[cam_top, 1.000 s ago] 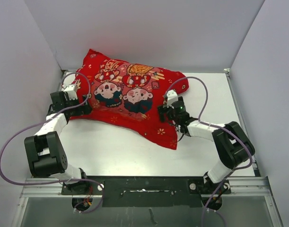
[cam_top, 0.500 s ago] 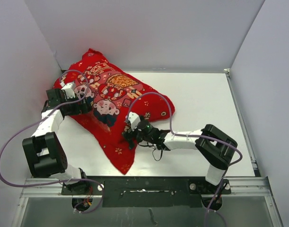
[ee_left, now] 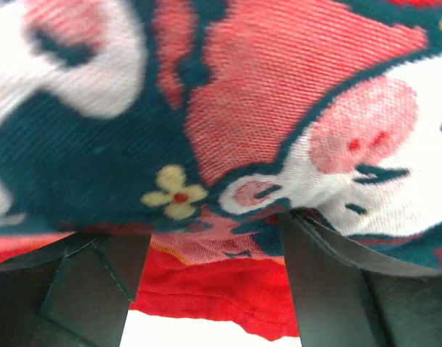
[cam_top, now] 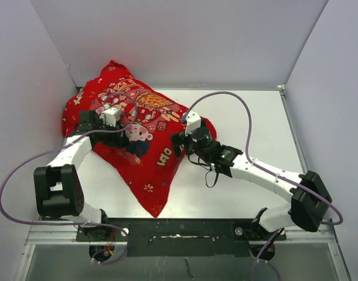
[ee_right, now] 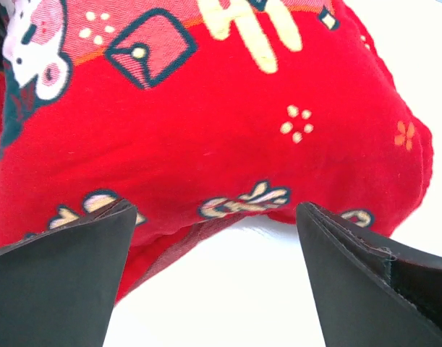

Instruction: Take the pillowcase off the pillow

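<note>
The red pillowcase (cam_top: 140, 126), printed with cartoon children, lies crumpled and turned at the left of the table, with one corner trailing toward the front (cam_top: 154, 202). The pillow is hidden inside it; no white cushion shows. My left gripper (cam_top: 121, 114) rests over the printed middle of the cover. In the left wrist view the left gripper (ee_left: 213, 231) is open, with the cover (ee_left: 228, 123) bulging just above its fingers. My right gripper (cam_top: 177, 140) is at the cover's right edge. In the right wrist view the right gripper (ee_right: 217, 213) is open wide and empty, with the cover's edge (ee_right: 228, 144) just ahead.
White walls enclose the table on the left (cam_top: 26, 88), back (cam_top: 184, 41) and right (cam_top: 337, 88). The cover's far corner (cam_top: 111, 67) leans against the back-left wall. Purple cables (cam_top: 240, 102) loop over both arms. The metal base rail (cam_top: 179, 228) runs along the front.
The cover was dragged left and turned, its corner pulled toward the front. My right gripper then rose, staying near its right edge. My left gripper moved right onto the print.
</note>
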You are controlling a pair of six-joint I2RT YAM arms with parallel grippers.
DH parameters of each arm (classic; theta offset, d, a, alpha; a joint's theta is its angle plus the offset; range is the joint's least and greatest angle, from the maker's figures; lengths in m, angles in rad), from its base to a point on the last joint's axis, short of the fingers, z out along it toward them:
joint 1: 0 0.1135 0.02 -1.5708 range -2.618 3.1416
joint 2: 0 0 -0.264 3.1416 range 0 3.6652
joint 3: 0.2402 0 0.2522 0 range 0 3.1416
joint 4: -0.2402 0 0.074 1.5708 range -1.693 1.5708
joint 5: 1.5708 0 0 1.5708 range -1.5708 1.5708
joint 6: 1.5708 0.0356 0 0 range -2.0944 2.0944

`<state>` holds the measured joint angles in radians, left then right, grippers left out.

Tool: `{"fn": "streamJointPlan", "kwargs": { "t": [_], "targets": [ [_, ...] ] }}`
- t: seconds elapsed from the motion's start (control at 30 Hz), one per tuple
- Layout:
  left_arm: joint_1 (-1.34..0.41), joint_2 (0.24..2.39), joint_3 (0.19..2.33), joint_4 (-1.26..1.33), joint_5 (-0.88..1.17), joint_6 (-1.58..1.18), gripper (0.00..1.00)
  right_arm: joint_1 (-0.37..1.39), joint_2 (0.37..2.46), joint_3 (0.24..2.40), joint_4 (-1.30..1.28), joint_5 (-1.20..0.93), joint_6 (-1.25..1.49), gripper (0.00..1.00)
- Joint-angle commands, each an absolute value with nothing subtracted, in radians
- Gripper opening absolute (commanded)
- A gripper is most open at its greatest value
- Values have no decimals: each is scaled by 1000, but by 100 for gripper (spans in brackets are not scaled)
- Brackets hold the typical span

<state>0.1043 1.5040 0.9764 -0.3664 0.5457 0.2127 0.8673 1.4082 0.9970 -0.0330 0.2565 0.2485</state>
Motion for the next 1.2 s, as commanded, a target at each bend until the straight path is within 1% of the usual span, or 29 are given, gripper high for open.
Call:
{"fn": "streamJointPlan", "kwargs": {
  "t": [0.0, 0.07, 0.1, 0.17, 0.23, 0.33, 0.37, 0.4, 0.43, 0.47, 0.5, 0.53, 0.57, 0.6, 0.63, 0.77, 0.83, 0.93, 1.07, 1.17],
  "targets": [
    [-52, 1541, 1011, -413, 620, 305, 62, 967, 1340, 951, -86, 388, 223, 98],
    [-116, 1562, 1038, -437, 639, 319, 48, 1055, 1341, 934, -116, 454, 228, 98],
    [-146, 1569, 1051, -447, 660, 328, 38, 1096, 1340, 916, -117, 484, 240, 98],
    [-196, 1575, 1075, -458, 704, 331, 22, 1195, 1335, 875, -117, 563, 290, 98],
    [-226, 1577, 1100, -478, 766, 325, 14, 1254, 1325, 835, -136, 646, 358, 98],
    [-238, 1556, 1138, -547, 867, 324, 11, 1295, 1297, 776, -182, 727, 461, 98],
    [-227, 1538, 1148, -570, 892, 325, 14, 1297, 1284, 761, -210, 745, 492, 98],
    [-207, 1515, 1157, -597, 909, 331, 21, 1298, 1266, 745, -233, 759, 510, 98],
    [-181, 1490, 1169, -631, 919, 345, 34, 1294, 1242, 733, -257, 770, 525, 98],
    [-141, 1464, 1186, -677, 934, 368, 51, 1291, 1216, 721, -279, 780, 536, 98],
    [-94, 1437, 1213, -731, 956, 405, 65, 1278, 1190, 714, -303, 783, 542, 98],
    [-40, 1408, 1234, -789, 971, 446, 77, 1258, 1167, 706, -336, 766, 550, 98],
    [19, 1382, 1253, -841, 982, 494, 87, 1220, 1146, 700, -352, 731, 553, 98],
    [78, 1359, 1270, -895, 987, 574, 95, 1176, 1128, 691, -364, 693, 556, 98],
    [139, 1341, 1285, -949, 986, 645, 97, 1136, 1116, 681, -364, 655, 555, 98],
    [353, 1333, 1289, -1071, 916, 902, 98, 1007, 1099, 642, -298, 507, 501, 98],
    [452, 1383, 1289, -1092, 900, 989, 98, 944, 1117, 630, -255, 391, 473, 98],
    [571, 1517, 1308, -1078, 873, 1060, 98, 845, 1158, 603, -186, 243, 464, 98],
    [622, 1719, 1363, -1077, 852, 1092, 98, 763, 1201, 573, -105, 151, 472, 98],
    [630, 1792, 1354, -956, 848, 1017, 98, 761, 1259, 585, -70, 124, 471, 98]
  ]
}}
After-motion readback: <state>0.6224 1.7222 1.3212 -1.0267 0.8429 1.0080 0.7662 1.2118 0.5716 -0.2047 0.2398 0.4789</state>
